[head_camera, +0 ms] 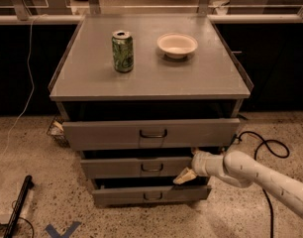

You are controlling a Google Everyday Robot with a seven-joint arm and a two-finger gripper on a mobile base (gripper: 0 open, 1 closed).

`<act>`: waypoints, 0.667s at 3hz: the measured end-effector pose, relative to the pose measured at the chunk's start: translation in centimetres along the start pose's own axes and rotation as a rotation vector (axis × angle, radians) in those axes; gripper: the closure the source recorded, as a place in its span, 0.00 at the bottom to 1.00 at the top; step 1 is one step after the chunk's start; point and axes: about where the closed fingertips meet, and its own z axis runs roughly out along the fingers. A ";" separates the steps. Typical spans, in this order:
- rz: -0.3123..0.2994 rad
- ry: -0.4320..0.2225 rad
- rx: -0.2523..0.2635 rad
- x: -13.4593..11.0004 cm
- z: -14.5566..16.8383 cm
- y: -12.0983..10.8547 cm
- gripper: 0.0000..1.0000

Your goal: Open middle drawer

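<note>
A grey cabinet [151, 78] stands on a speckled floor. It has three drawers, and all of them stick out a bit. The top drawer [107, 133] is the widest and sticks out the most. The middle drawer [117, 166] sits just under it, open only a little, with a small loop handle [151, 167] in the middle of its front. The bottom drawer [122, 195] is lowest.

A white arm [260, 175] reaches in from the right. Its gripper [185, 176] is at the right end of the middle drawer's front, well right of the handle. It is wide open and grips nothing.

On top sit a white bowl [177, 44] and a green can [123, 51], standing apart.
</note>
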 end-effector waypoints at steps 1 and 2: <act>0.000 0.000 0.000 0.0 0.0 0.0 0.26; 0.000 0.000 0.000 0.0 0.0 0.0 0.49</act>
